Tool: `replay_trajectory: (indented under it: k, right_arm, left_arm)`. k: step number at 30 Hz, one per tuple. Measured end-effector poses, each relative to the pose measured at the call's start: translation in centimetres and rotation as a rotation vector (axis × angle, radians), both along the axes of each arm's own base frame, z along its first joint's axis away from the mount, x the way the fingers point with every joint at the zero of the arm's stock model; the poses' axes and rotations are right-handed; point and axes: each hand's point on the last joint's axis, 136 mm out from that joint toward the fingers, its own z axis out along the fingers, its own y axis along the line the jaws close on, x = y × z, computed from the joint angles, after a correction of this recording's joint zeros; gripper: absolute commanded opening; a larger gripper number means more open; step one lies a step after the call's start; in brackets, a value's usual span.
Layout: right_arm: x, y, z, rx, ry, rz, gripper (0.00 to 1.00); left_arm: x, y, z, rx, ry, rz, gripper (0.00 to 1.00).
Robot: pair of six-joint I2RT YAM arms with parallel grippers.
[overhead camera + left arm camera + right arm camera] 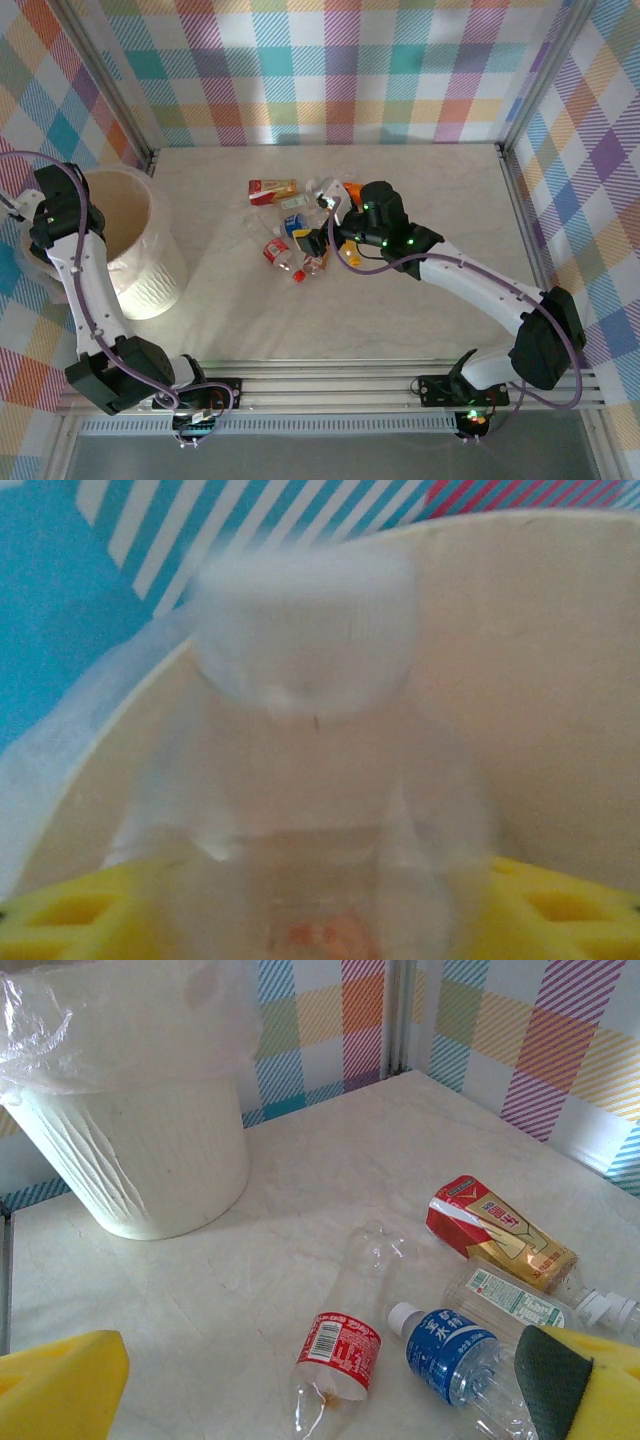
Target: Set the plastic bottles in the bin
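Over the bin's point(560, 680) pale inside, my left gripper point(320, 910) has its yellow fingers point(70, 915) spread. A clear bottle with a white cap point(300, 650) shows blurred between them. In the top view that arm leans over the left rim of the bin point(150, 285). My right gripper point(325, 240) hangs open above a cluster of plastic bottles. Below it lie a clear red-labelled bottle point(340, 1350), a blue-labelled one point(450, 1350), a clear one with a white-green label point(510, 1300) and a red-and-gold pack point(500, 1235). Nothing is between its fingers point(60, 1385).
The bin point(140, 1150), with its clear liner, stands at the table's far left. More bottles, one of them orange point(352, 190), lie mid-table behind the right gripper. Checked walls close the back and sides. Bare tabletop stretches between the bin and the bottles and to the right.
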Motion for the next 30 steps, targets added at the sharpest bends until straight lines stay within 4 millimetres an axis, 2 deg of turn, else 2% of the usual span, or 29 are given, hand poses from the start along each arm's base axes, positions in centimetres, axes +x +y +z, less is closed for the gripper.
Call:
replay_trajectory:
  k: [5, 15, 18, 19, 25, 27, 30]
  right_arm:
    - [0.0, -0.1, -0.3, -0.013, -0.002, 0.003, 1.0]
    - [0.2, -0.2, -0.3, -0.018, -0.009, -0.014, 1.0]
    - [0.4, -0.3, -0.2, -0.018, -0.014, -0.026, 1.0]
    - [0.6, -0.4, -0.2, -0.016, -0.011, -0.035, 1.0]
    - [1.3, -1.2, -0.9, -0.005, 0.007, -0.115, 1.0]
    - [1.5, -1.9, -1.4, -0.004, 0.021, -0.153, 1.0]
    - [1.9, -2.9, -1.9, 0.012, 0.033, -0.224, 1.0]
  left_arm:
    - [0.3, -0.3, -1.2, -0.051, 0.007, -0.003, 0.84]
    - [1.7, -1.5, 1.1, -0.073, -0.065, -0.086, 0.9]
    - [2.4, -2.4, 1.6, -0.084, -0.084, -0.132, 1.0]
    - [2.7, -2.8, 1.9, -0.084, -0.093, -0.147, 1.0]
    - [5.1, -8.2, 5.7, -0.038, -0.179, -0.335, 1.0]
    - [6.1, -10.7, 7.2, -0.025, -0.218, -0.419, 1.0]
    - [7.5, -14.5, 8.4, -0.032, -0.257, -0.549, 1.0]
